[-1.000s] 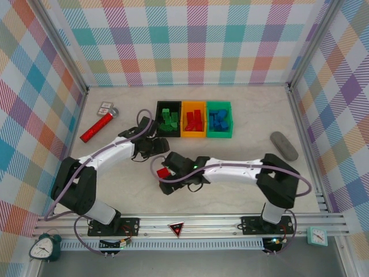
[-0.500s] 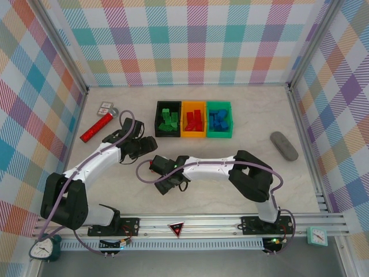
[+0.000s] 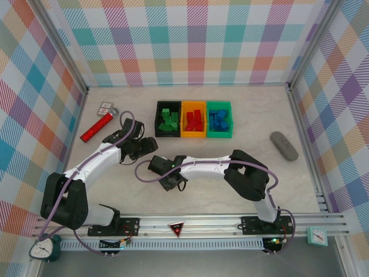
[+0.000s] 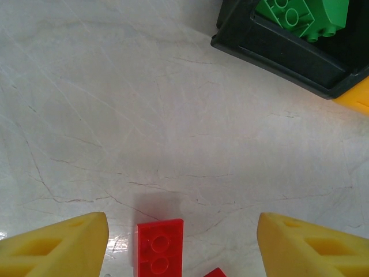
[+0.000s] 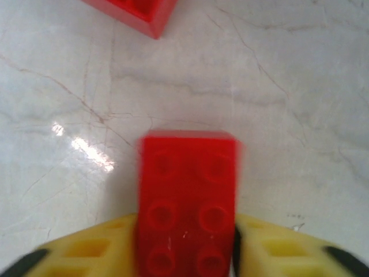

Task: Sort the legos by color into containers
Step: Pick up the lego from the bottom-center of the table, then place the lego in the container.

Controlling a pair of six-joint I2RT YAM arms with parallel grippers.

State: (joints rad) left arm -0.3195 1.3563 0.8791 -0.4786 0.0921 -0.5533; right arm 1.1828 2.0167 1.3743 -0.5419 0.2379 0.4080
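**Step in hand: a red brick being gripped for transfer to its bin.** Nearest the table (image 3: 248,104) edge, the right arm folds back on itself, elbow high and forearm running leftward low over the surface. The right gripper (image 5: 187,248) is closing its jaws on the long sides of a red brick (image 5: 187,196); whether the brick rests on the surface or hangs just above it cannot be told. A second red brick (image 5: 131,9) lies just beyond it. Slightly farther in, the left arm stretches diagonally from its base, and the left gripper (image 4: 183,239) hovers with jaws wide apart over a loose brick (image 4: 159,248), also red, lying flat. Beyond both stand the black bin (image 4: 277,55) holding green bricks (image 4: 294,17), the orange bin (image 3: 193,136) holding red bricks (image 3: 194,120), and the green bin (image 3: 219,135) holding blue bricks (image 3: 219,119). The next move probably calls for a lift, a forward carry clear of the nearby left gripper, and release over the orange bin.
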